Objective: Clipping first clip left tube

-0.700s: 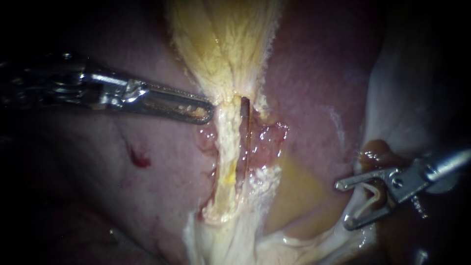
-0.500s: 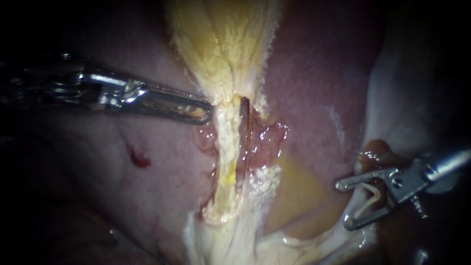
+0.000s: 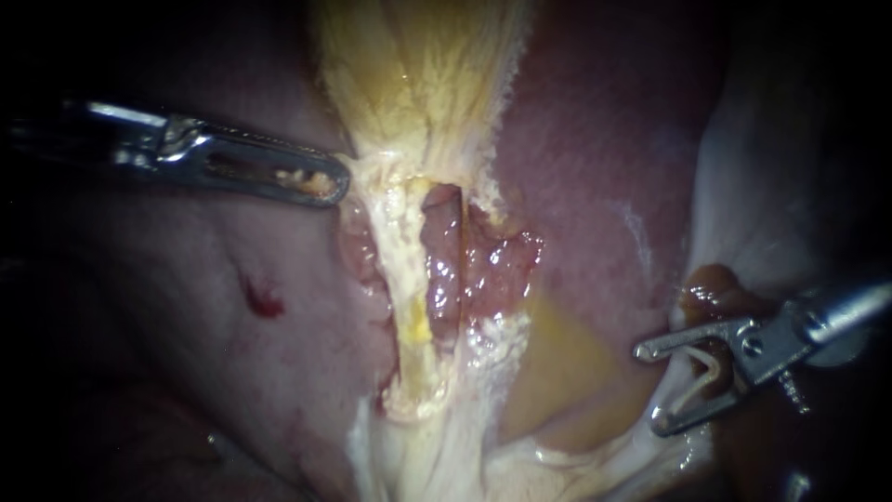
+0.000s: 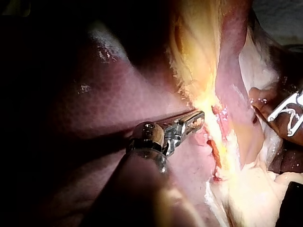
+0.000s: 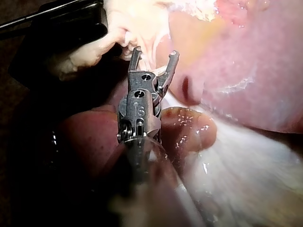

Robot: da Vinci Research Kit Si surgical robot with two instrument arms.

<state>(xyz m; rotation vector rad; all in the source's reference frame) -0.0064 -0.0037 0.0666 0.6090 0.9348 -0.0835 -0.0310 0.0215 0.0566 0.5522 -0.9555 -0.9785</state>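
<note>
The liver [image 3: 604, 186] fills the endoscope view, pink-red to both sides. Down the upper middle hangs the yellow gallbladder [image 3: 418, 74], narrowing to a pale neck just above the centre.

The left instrument [image 3: 339, 186] comes in from the upper left, its shaft almost level and sloping slightly down to the right. Its pincer [image 4: 199, 118] lies closed, clamped on the pale edge of the gallbladder where the neck begins.

The right instrument [image 3: 650, 390] enters at the right edge below the middle, with its shaft slanting down towards the left and its pincer [image 5: 154, 54] facing left over whitish tissue in the lower right. The two jaws stand wide apart, but they hold a clip between them.

The left tube [image 3: 409, 297] is a pale yellow-white strand running from the neck down through the centre to the fatty tissue at the lower middle. Wet red tissue [image 3: 444, 270] lies just to its right. The tube is near the left instrument's tip and well apart from the right instrument.

The clip [image 3: 699, 389] is a small white V with one leg against each jaw.

A small red spot [image 3: 265, 302] marks the liver at the left.
</note>
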